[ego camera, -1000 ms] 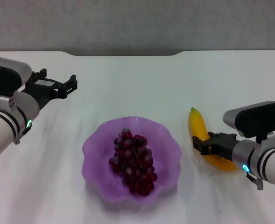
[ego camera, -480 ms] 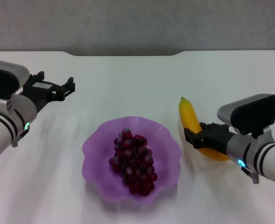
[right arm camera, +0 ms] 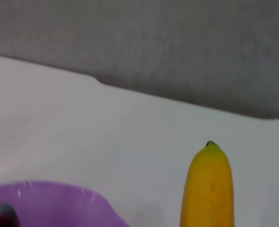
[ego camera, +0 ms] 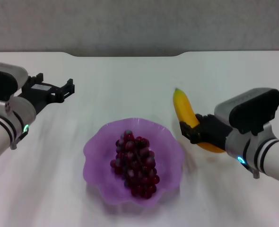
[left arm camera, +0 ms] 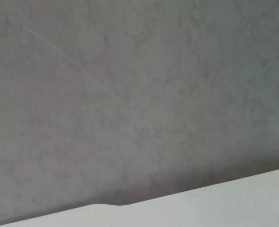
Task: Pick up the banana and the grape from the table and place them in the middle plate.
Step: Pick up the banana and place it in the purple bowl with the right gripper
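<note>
Head view: the right gripper is clamped around the banana near its middle, holding it above the table just right of the middle plate. The banana tilts with its green tip up and away from the robot, its lower end hidden behind the wrist. A mid-body grip probably keeps it balanced for the carry over the scalloped rim. The grape bunch already lies inside the plate, roughly centred and running front to back, so that half of the task looks done. Free space is left on the plate's right side, which suits a drop from this arm. The left gripper sits parked high on the left, well apart from the plate, fingers spread and holding nothing, likely kept clear of the working arm.

Left wrist view: only grey wall and a strip of table edge; no task things, no fingers visible.

Right wrist view: the banana's tip end sticks up into frame, with the purple plate rim low and to the side. So the fruit is not yet over the bowl. Own fingers not shown.
</note>
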Controlling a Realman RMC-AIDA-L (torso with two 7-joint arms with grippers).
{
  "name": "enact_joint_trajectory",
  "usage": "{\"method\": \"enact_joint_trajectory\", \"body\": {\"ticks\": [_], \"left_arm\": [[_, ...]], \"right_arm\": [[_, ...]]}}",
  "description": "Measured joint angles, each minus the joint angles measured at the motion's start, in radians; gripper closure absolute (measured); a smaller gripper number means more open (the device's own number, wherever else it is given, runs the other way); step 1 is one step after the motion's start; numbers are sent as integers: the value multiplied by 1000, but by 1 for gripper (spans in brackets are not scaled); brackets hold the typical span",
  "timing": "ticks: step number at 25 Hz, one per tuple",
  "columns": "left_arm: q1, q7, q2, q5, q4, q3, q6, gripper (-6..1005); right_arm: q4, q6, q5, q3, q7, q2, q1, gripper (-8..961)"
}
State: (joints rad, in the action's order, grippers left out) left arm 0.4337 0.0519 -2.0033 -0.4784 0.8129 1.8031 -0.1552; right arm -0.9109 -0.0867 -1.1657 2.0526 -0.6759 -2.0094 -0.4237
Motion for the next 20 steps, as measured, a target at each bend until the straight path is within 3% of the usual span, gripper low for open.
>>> {"method": "enact_joint_trajectory", "body": {"ticks": [6, 20], "left_arm": [[4, 0, -6, 3, 0, -22, 13, 119], [22, 0, -15, 4, 1, -24, 12, 119]], "right_arm": [[-58, 2, 0, 11, -34, 0, 0, 417], [-73, 61, -15, 142, -33, -7, -54, 396]]}}
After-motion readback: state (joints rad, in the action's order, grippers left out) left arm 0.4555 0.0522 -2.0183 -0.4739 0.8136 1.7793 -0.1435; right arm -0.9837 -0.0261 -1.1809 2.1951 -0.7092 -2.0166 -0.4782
